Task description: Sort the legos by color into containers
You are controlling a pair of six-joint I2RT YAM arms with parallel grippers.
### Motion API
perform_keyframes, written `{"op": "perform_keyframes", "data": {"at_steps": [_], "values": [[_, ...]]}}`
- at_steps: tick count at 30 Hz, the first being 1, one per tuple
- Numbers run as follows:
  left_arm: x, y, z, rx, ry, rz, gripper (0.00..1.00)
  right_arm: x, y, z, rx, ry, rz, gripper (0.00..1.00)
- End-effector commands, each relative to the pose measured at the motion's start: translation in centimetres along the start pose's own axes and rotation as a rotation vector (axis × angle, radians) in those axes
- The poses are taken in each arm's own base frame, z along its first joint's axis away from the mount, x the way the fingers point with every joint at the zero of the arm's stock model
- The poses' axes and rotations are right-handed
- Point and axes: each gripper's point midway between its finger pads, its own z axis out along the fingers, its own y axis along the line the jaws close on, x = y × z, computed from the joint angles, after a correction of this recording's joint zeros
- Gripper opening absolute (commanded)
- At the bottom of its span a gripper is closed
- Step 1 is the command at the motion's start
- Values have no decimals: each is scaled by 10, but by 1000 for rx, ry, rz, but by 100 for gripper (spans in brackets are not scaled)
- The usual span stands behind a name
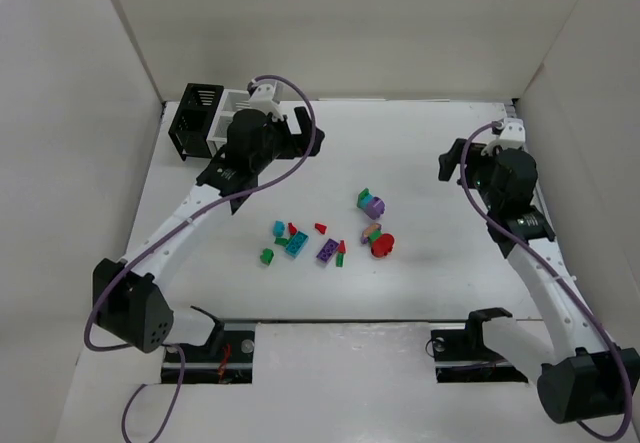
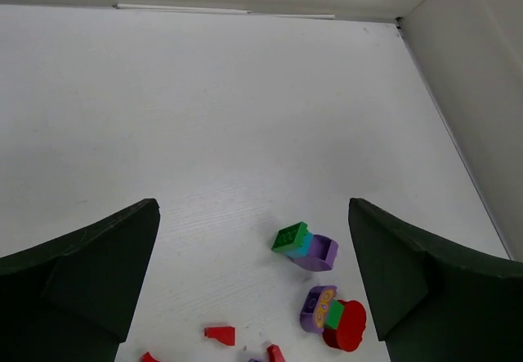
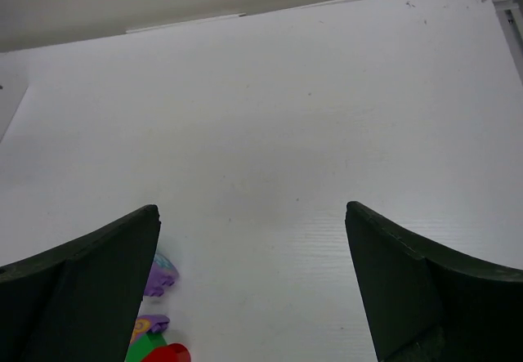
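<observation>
Meanwhile: legos (image 1: 327,252) scattered on desk (image 1: 410,153) | left fingers (image 2: 82,280), right fingers (image 3: 82,288) spread wide, empty | black bin (image 1: 197,118), white bin (image 1: 230,105) far-left corner.

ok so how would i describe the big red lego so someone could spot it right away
On the white table, find the scatter of legos in the middle. At its end nearest the right arm lies the red lego. It is the only rounded red piece, bigger than the red wedges further left.
</observation>
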Motion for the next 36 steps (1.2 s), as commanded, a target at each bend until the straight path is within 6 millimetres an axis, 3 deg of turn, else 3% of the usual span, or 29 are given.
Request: {"op": "perform_keyframes", "data": {"at_steps": [1,5,7,11,12,14,15,20,22,25,26,27,29,31,36], "values": [[-11,3,0,-28,-18,24,100,-27,19,-15,-89,-67,-60,100],[0,7,8,-47,27,12,100,-27,19,-18,-82,-87,-54,100],[3,4,11,-49,37,1,100,-16,5,-17,-8,-79,-30,100],[30,-6,22,-52,91,-29,100,-13,1,-18,10,-85,-29,100],[47,-9,28,-73,136,-31,100,-13,3,-18,-2,-83,-29,100],[50,-13,36,-134,141,-77,100,-5,-3,-16,27,-55,-32,100],[68,-15,44,-171,185,-96,100,-1,-3,-12,31,-39,-24,100],[91,-20,68,-264,259,-242,100,21,-31,-14,213,25,62,100],[110,-26,79,-254,303,-289,100,19,-39,-19,264,18,84,100],[111,-34,94,-249,328,-317,100,21,-49,-25,320,22,88,100],[136,-34,96,-285,390,-300,100,17,-50,-28,327,6,91,100],[130,-39,101,-302,368,-285,100,15,-50,-30,324,-4,94,100],[151,-43,104,-334,401,-246,100,21,-53,-31,339,15,87,100],[158,-47,105,-356,429,-262,100,26,-57,-33,360,32,80,100],[188,-35,108,-446,476,-296,91,32,-64,-37,398,52,77,100]]}}
